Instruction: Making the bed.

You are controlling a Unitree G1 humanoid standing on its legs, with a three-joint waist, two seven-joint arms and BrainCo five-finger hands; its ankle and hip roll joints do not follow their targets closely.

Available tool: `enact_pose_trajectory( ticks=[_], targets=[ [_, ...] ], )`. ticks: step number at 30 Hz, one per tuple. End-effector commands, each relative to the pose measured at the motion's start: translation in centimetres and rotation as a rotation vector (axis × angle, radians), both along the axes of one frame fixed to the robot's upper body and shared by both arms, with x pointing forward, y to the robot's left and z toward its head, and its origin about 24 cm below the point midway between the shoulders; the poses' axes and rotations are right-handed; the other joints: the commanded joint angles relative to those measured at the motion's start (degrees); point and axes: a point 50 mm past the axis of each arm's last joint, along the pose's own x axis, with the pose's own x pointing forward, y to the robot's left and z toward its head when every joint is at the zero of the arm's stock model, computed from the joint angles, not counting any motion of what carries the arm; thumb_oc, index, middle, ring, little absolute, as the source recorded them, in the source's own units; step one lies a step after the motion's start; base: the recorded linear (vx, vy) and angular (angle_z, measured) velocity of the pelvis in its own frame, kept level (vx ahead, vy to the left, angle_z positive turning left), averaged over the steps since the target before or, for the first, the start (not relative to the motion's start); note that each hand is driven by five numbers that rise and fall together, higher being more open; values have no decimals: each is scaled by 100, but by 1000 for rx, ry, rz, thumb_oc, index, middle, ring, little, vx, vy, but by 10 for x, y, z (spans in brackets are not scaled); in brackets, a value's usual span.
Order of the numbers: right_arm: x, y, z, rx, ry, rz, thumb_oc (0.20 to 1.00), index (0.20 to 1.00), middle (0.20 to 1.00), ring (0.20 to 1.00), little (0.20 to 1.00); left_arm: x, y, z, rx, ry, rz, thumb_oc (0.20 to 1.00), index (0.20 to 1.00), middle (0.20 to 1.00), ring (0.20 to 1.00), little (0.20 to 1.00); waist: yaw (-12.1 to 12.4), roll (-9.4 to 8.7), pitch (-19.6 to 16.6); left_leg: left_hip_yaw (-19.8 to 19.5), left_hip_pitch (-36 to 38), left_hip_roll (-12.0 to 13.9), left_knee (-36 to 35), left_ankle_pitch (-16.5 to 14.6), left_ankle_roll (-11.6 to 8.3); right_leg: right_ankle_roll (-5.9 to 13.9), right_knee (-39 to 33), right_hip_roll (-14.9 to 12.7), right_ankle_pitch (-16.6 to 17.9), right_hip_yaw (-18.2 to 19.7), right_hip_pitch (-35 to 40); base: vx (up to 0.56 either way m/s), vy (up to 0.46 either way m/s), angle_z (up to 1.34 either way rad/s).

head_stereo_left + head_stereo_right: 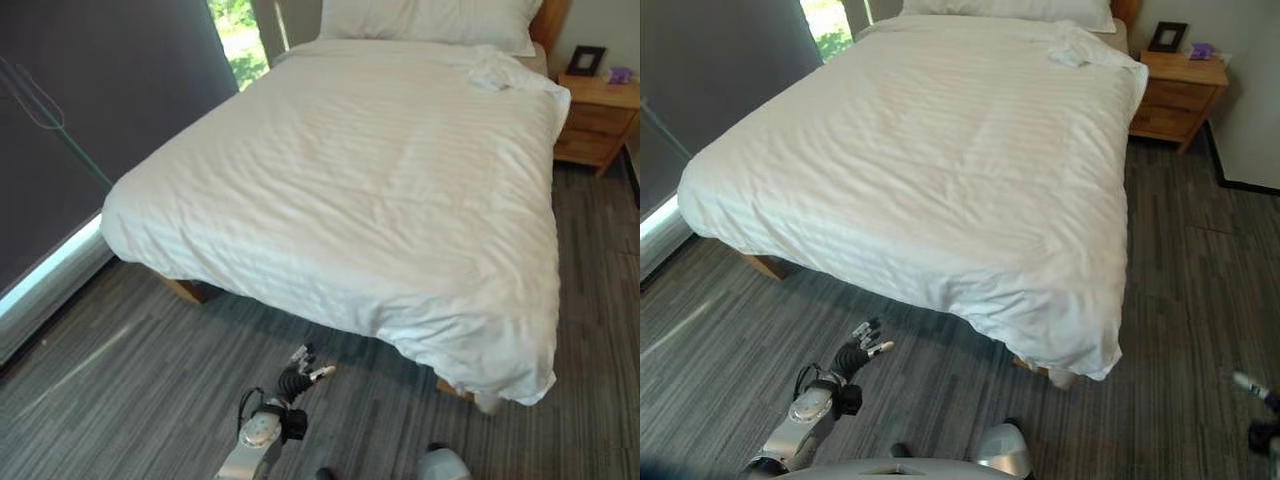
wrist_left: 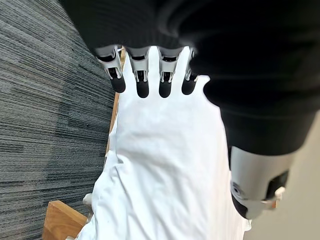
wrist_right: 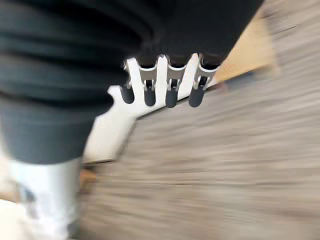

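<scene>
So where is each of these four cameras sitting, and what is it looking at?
Left eye: head, looking down at the bed; left hand low.
Right eye: beside it, same bed; right hand at the edge.
Left wrist: along open fingers to the duvet.
Right wrist: along open fingers to the floor.
Both eyes share the nightstand.

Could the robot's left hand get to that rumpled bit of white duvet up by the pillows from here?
Probably not. The left hand hangs open over the floor at the bed's foot; the rumpled patch of the white striped duvet lies at the far end, across the whole bed.
</scene>
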Motion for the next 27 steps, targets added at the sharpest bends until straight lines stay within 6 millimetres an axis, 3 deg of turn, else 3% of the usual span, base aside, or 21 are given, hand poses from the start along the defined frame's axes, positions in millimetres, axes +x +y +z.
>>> enact_pose_trajectory(
  ticks=[1,2,6,7,8,9,10,11,12,13,15,17,21,22,23,24,26,27],
  targets=[
    [68,52,26,79,-417,161,200,200,200,200,200,31,8,32,-51,-168,59,1000,1000,1000,1000,1000,265,-432,285,-259,721,68,70,-959,-281,80,-1216,-138,1080,-232,-92,-4,-93,16],
    [93,78,39,147,-563,236,200,200,200,200,200,33,8,34,-47,-178,46,1000,1000,1000,1000,1000,365,-391,328,-296,594,86,70,-912,-290,67,-1216,-127,1071,-263,-189,-40,-95,8],
    [152,140,75,377,-866,396,200,200,200,200,200,46,0,49,-67,-242,17,1000,1000,1000,1000,1000,641,-254,596,-440,90,128,70,-716,-353,36,-1216,-119,1091,-327,-587,-98,-76,14],
    [154,140,76,379,-871,399,200,200,200,200,200,47,1,50,-66,-246,20,1000,1000,1000,1000,1000,622,-257,587,-448,51,129,70,-707,-355,32,-1216,-119,1097,-332,-623,-104,-73,22],
    [167,152,95,461,-993,413,200,200,200,200,200,52,-3,54,-77,-264,11,1000,1000,1000,1000,1000,705,-206,671,-496,-101,142,70,-644,-382,19,-1216,-117,1106,-366,-757,-132,-107,22],
    [182,163,132,565,-1191,426,200,200,200,200,200,58,-4,61,-98,-299,25,1000,1000,1000,1000,1000,871,-121,802,-596,-411,153,70,-539,-422,-7,-1216,-119,1115,-380,-1002,-133,-107,17],
    [183,163,134,565,-1196,428,200,200,200,200,200,59,-4,63,-98,-303,26,1000,1000,1000,1000,1000,860,-119,789,-604,-461,154,70,-525,-424,-12,-1216,-119,1125,-385,-1047,-108,-99,16],
    [188,167,154,584,-1272,443,200,200,200,200,200,63,-3,67,-121,-323,51,1000,1000,1000,1000,1000,910,-71,800,-630,-618,156,70,-476,-443,-10,-1216,-120,1134,-395,-1198,-64,-83,25],
    [193,173,185,597,-1374,482,200,200,200,200,200,68,-2,75,-143,-367,79,1000,1000,1000,1000,1000,1041,15,864,-622,-873,192,70,-388,-497,7,-1216,-130,1113,-416,-1420,-61,-83,26],
    [194,173,188,596,-1378,485,200,200,200,200,200,69,-3,76,-145,-372,80,1000,1000,1000,1000,1000,1037,26,853,-621,-915,196,70,-380,-500,4,-1216,-125,1121,-414,-1463,-72,-82,21],
    [194,166,218,569,-1459,499,200,200,200,200,200,74,-2,87,-154,-432,87,1000,1000,1000,1000,1000,1152,127,964,-622,-1245,260,70,-264,-585,10,-1216,-126,1142,-412,-1774,-91,-83,18],
    [194,158,230,533,-1461,475,200,200,200,200,200,79,-4,93,-165,-462,95,1000,1000,1000,1000,1000,1209,215,1058,-583,-1559,327,70,-167,-664,20,-1216,-173,1176,-437,-2071,-135,-88,21],
    [197,143,214,502,-1342,418,200,200,200,200,200,88,-10,98,-186,-475,107,1000,1000,1000,1000,1000,1206,375,1242,-507,-1973,451,70,-66,-717,61,-1216,-178,1226,-412,-2509,-112,-39,4],
    [195,131,189,540,-1303,335,200,200,200,200,200,89,-14,96,-194,-467,113,1000,1000,1000,1000,1000,1144,424,1326,-490,-1951,469,70,-116,-717,83,-1216,-143,1200,-387,-2540,-47,-12,-10],
    [192,124,175,562,-1285,282,200,200,200,200,200,89,-14,95,-199,-460,118,1000,1000,1000,1000,1000,1103,436,1348,-471,-1932,461,70,-120,-713,88,-1216,-136,1219,-365,-2553,-45,-11,-12],
    [191,123,174,563,-1285,282,200,200,200,200,200,89,-14,95,-198,-460,117,1000,1000,1000,1000,1000,1109,425,1352,-468,-1948,460,70,-78,-710,77,-1216,-135,1259,-357,-2572,-48,-5,-14],
    [180,101,142,612,-1253,127,200,200,200,200,200,89,-14,93,-207,-447,136,1000,1000,1000,1000,1000,1000,448,1365,-425,-1866,434,70,-160,-707,105,-1216,-132,1247,-323,-2550,0,44,-9],
    [161,76,105,661,-1213,-40,200,200,200,200,200,89,-14,92,-215,-440,151,1000,1000,1000,1000,1000,868,466,1370,-356,-1769,394,70,-225,-691,135,-1216,-145,1252,-280,-2510,-3,94,-7]
  ],
)
